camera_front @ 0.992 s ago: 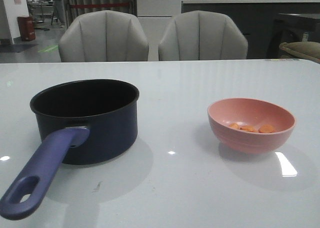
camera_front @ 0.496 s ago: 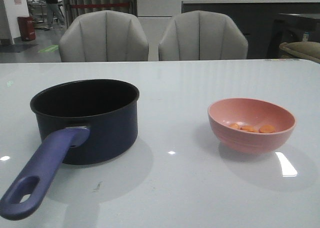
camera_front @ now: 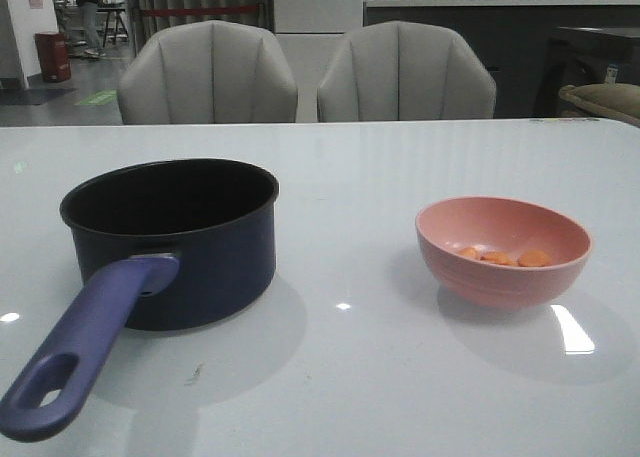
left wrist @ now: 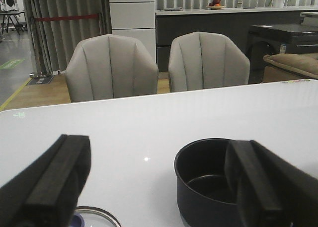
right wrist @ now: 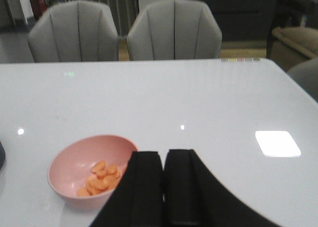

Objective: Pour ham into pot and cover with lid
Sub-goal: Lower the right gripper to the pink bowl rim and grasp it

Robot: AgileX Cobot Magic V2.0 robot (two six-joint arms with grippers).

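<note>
The dark navy pot stands empty at the table's left, its purple-blue handle pointing toward the front edge. The ham lies as small orange slices in a pink bowl at the right. No gripper shows in the front view. My left gripper is open and empty, hovering short of the pot. The glass lid shows only as a rim arc on the table between its fingers. My right gripper is nearly shut, just beside the bowl of ham.
Two grey chairs stand behind the table's far edge. A sliver of the pot shows at the edge of the right wrist view.
The pot and the bowl have not moved. Only a person far in the background has walked on.
</note>
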